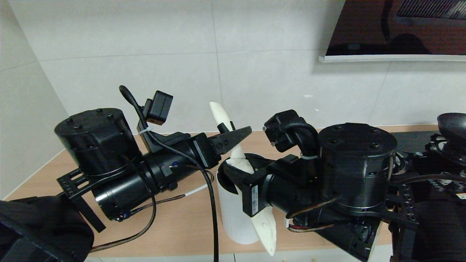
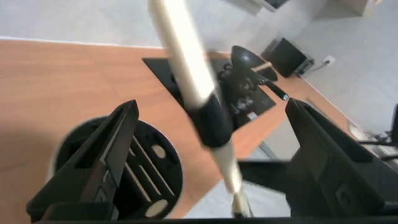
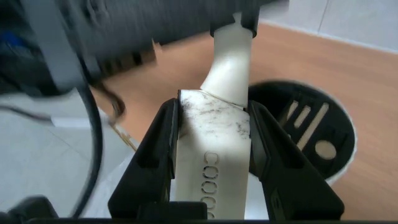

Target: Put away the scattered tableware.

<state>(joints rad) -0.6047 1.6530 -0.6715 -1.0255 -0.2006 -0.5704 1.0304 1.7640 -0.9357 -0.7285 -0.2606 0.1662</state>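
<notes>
Spatula: a cream-white plastic spatula [image 1: 267,225] with a black band on its handle is held in the air over the surface, tilted, with the handle end up toward the tiled wall and the flat blade down toward the front edge.
Right gripper: the right gripper [image 1: 236,174] is clenched on the spatula's flat blade [image 3: 214,149], one finger on each side of it.
Left gripper: the left gripper [image 1: 235,134] is released. Its fingers stand wide apart on either side of the spatula's handle [image 2: 186,68], level with the black band, and neither finger touches the handle.
Holder: a white cylindrical utensil holder [image 1: 233,218] with a black slotted top [image 3: 339,134] stands upright near the front edge of the surface, directly below the two grippers. The spatula's blade crosses in front of it.
Surface: a light-brown wooden surface [image 1: 182,225] runs along the wall.
Hob: a black flat hob [image 2: 165,71] is set into the surface toward its right end, with dark cookware on it.
</notes>
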